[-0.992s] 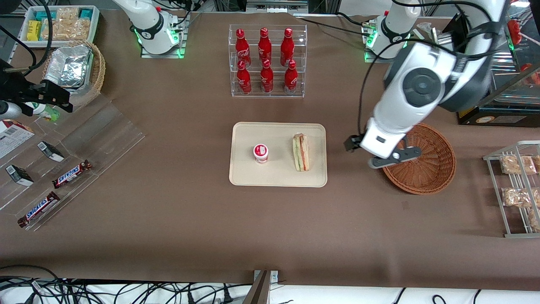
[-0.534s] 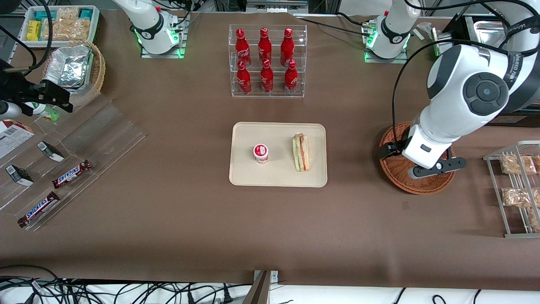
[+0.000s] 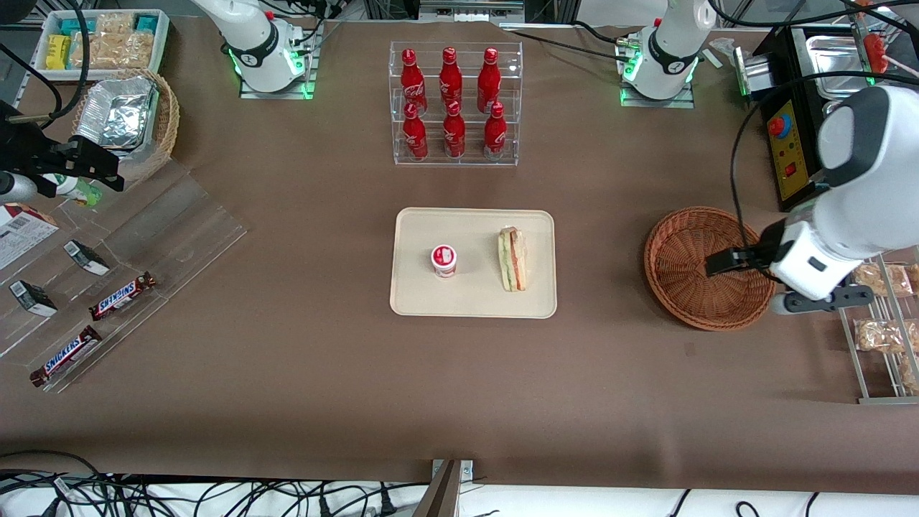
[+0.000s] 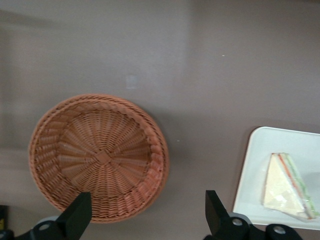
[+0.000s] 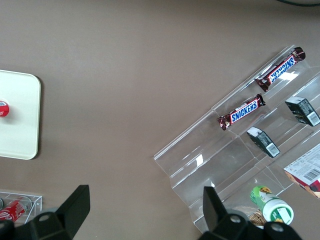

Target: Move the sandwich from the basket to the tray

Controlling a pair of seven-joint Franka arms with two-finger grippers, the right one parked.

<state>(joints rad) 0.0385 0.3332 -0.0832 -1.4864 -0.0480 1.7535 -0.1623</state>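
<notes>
The sandwich [image 3: 512,259] lies on the cream tray [image 3: 474,298], beside a small red-and-white cup [image 3: 444,260]. The reddish-brown wicker basket [image 3: 707,269] stands empty, toward the working arm's end of the table from the tray. My left gripper [image 3: 815,300] hovers above the table at the basket's rim, on its side toward the tray. It is open and empty. In the left wrist view the gripper [image 4: 146,215] spans the basket's rim, with the empty basket [image 4: 97,157], the tray [image 4: 250,190] and the wrapped sandwich [image 4: 289,186] below.
A clear rack of red bottles [image 3: 454,104] stands farther from the camera than the tray. A wire rack of bagged snacks [image 3: 879,316] is close beside the basket. A black control box [image 3: 786,151] sits farther back. A clear stand with Snickers bars [image 3: 122,296] lies toward the parked arm's end.
My left gripper has swung from the gap between tray and basket, away from the tray, to above the basket's rim on the tray's side. The sandwich has stayed on the tray.
</notes>
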